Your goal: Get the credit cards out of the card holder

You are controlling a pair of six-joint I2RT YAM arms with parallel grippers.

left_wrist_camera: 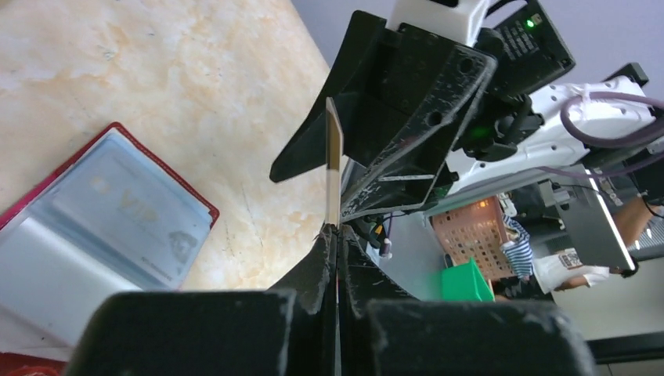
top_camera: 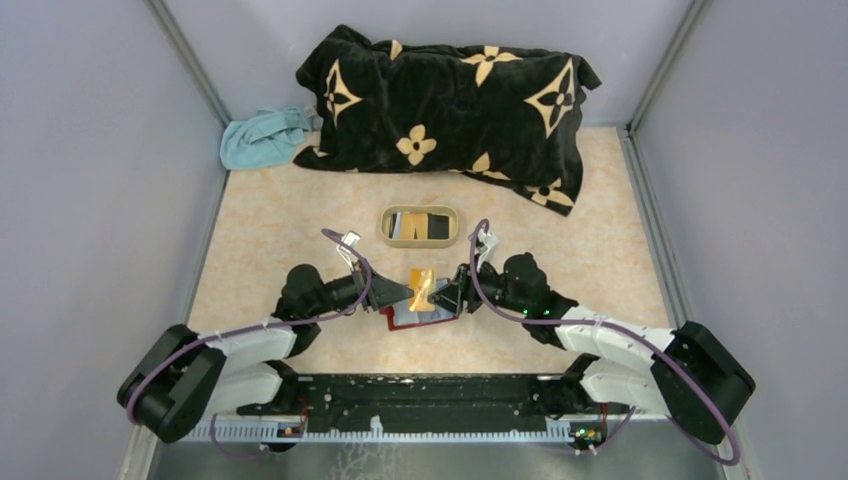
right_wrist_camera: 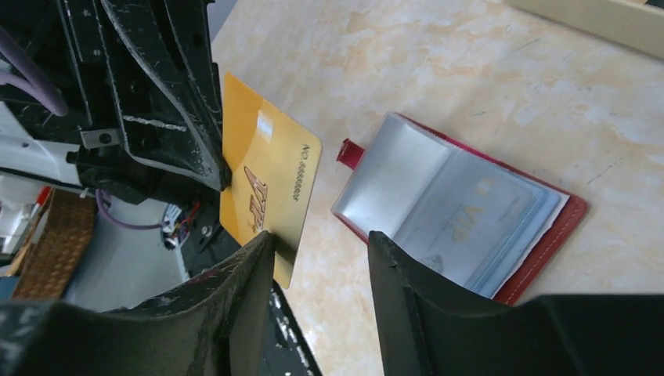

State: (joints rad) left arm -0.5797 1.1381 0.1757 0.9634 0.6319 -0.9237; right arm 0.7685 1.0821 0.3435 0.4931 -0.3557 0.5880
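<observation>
The left end effector (left_wrist_camera: 337, 235) is pinching the yellow card (left_wrist_camera: 334, 157) by one edge, jaws pressed together on it, and is holding it roughly flat just above the open wallet (top_camera: 418, 318). The right end effector (right_wrist_camera: 321, 239) is hovering at the card's 3 o'clock with fingers (right_wrist_camera: 250, 266) spread. One finger is sitting by the card's corner, and I cannot tell if they are touching. The wallet is lying flat on the worktop (top_camera: 600, 250) between the arms, with a pale card (right_wrist_camera: 470, 211) showing in its clear sleeve. The tray (top_camera: 385, 226) is sitting at its 12 o'clock.

The card looks light, thin, stiff and glossy, so probably slippery. I'd take it flat between the pads, well in from an edge, because a corner hold would likely let it pivot.
</observation>
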